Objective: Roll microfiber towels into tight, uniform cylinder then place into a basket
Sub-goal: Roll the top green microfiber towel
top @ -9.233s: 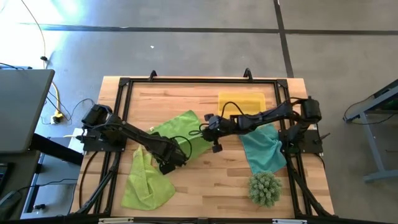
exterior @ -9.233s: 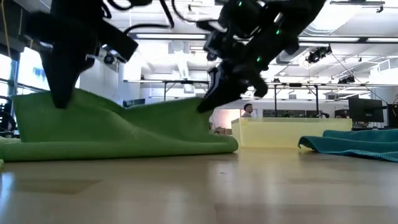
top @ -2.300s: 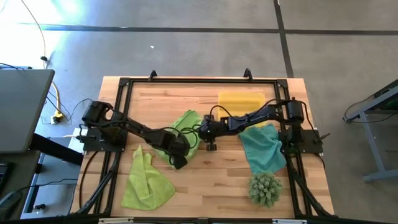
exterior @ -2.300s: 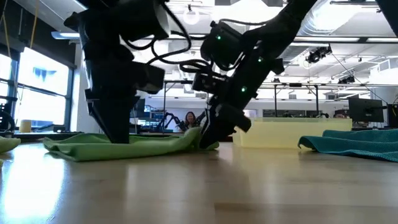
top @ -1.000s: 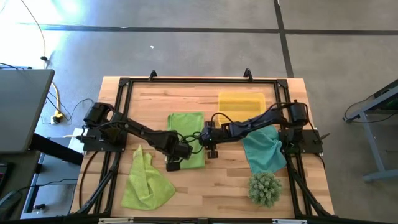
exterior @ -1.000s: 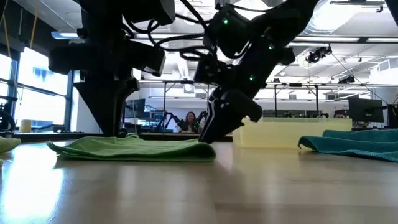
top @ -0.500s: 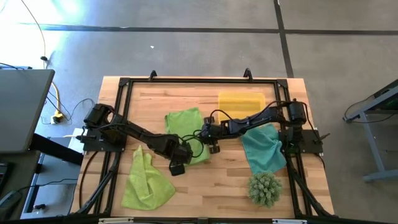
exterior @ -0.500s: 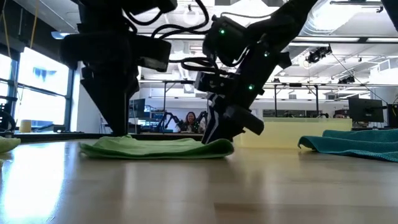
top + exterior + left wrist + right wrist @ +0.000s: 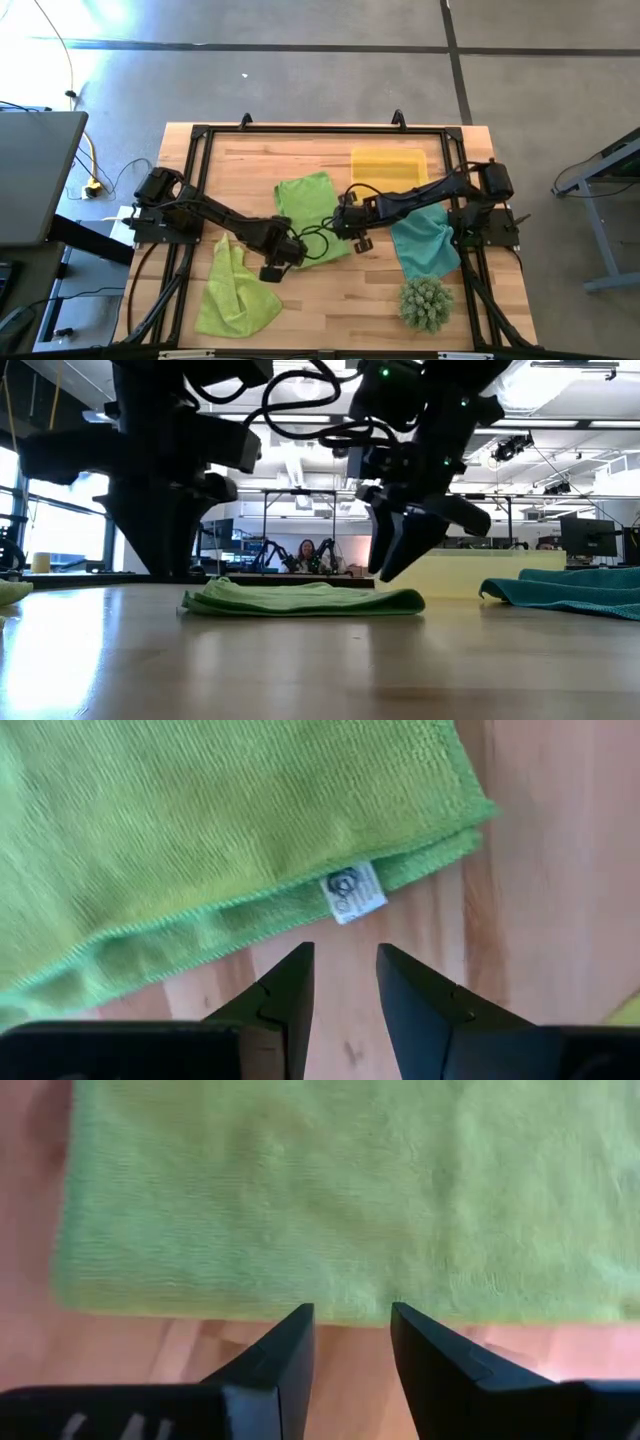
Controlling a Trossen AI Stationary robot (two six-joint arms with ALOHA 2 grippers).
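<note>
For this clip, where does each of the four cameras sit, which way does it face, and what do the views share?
High view: above the table, looking straight down; both arms, folded green towel, teal towel, yellow tray.
Low view: at tabletop height, looking level into the room; both arms come down by the towel.
Left wrist view: on the left arm, looking past the open left gripper at the towel's edge with its label.
Right wrist view: on the right arm, past the open right gripper at another edge.
Shared: all four show the folded green towel.
</note>
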